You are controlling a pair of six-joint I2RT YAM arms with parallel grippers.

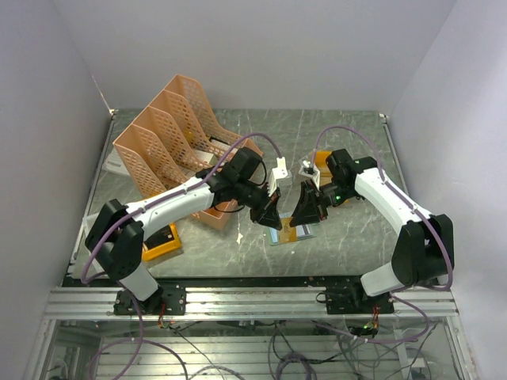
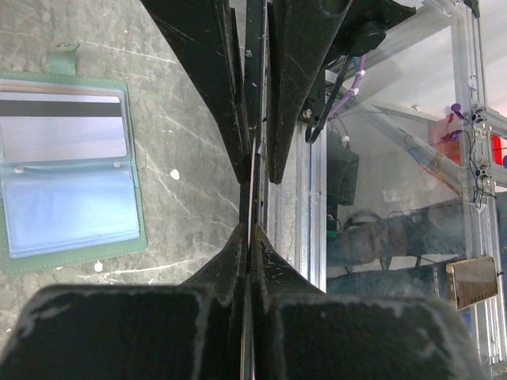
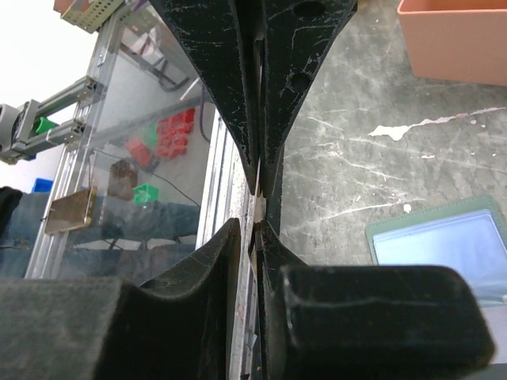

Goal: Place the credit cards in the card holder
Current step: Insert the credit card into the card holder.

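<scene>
The grey-green card holder [image 1: 286, 234] lies open on the table, seen in the left wrist view [image 2: 71, 245] and the right wrist view [image 3: 444, 237]. One credit card with a dark stripe [image 2: 63, 127] sits in its upper slot. Above the holder the two grippers meet tip to tip. My left gripper [image 1: 269, 215] [image 2: 251, 229] is shut on a thin credit card held edge-on [image 2: 252, 178]. My right gripper [image 1: 305, 212] [image 3: 249, 226] straddles the same card's pale edge [image 3: 258, 207]. Its jaws are narrow, with a slit of daylight still showing on one side.
A peach lattice file rack [image 1: 170, 150] stands at the back left. There is an orange bin [image 1: 162, 241] by the left arm's base and another [image 1: 321, 166] behind the right gripper. The table's near edge and aluminium rail [image 1: 253, 301] lie just below the grippers.
</scene>
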